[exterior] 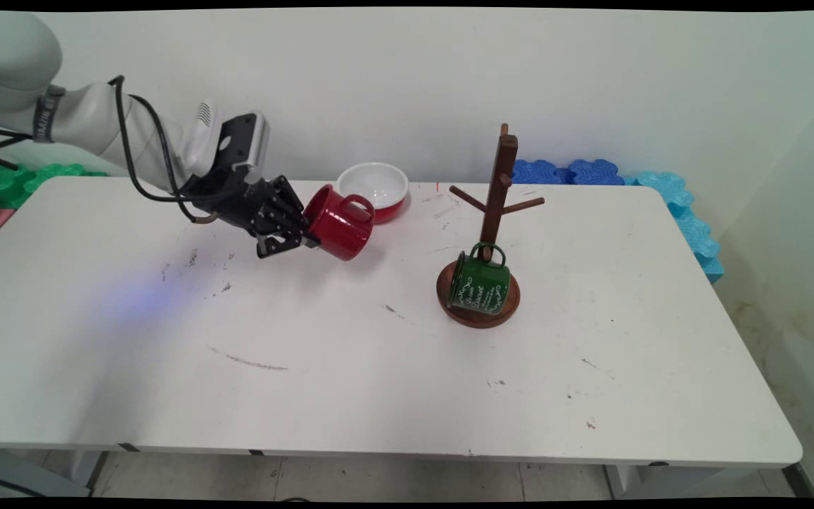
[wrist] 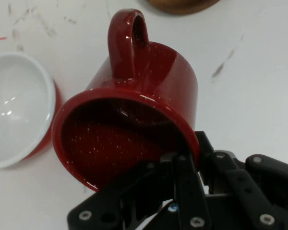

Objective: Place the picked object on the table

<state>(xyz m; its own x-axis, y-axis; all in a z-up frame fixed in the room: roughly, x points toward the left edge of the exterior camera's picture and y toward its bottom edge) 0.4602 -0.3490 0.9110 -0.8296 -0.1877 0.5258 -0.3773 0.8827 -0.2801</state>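
Above the white table (exterior: 379, 367), toward its back left, the black gripper (exterior: 304, 237) is clamped on the rim of a red mug (exterior: 340, 223), one finger inside the mouth and one outside against the wall. That mug hangs tipped on its side, mouth toward the gripper and handle uppermost, clear of the tabletop. Its glossy enamel-like skin is speckled with fine pale flecks, plainest in the hand view, where the round mouth (wrist: 120, 143) faces the camera.

Two mugs show in all. The second is a green mug (exterior: 479, 283) with white lettering on its side; it hangs tilted above the round base of the stand, its loop handle up against the post.

One mug stand (exterior: 497, 191) stands right of centre: dark brown wood, a square upright post with slim pegs angling out to either side, on a flat disc foot.

One bowl (exterior: 375, 187) sits just behind the red mug, near the table's back edge: round, smooth, white inside and red outside.

Scuffs and dark marks scatter over the matte tabletop, whose corners are rounded. Foam mats with wavy edges, blue (exterior: 682, 212) on the right and green (exterior: 4, 184) on the left, lie behind the table along the wall.
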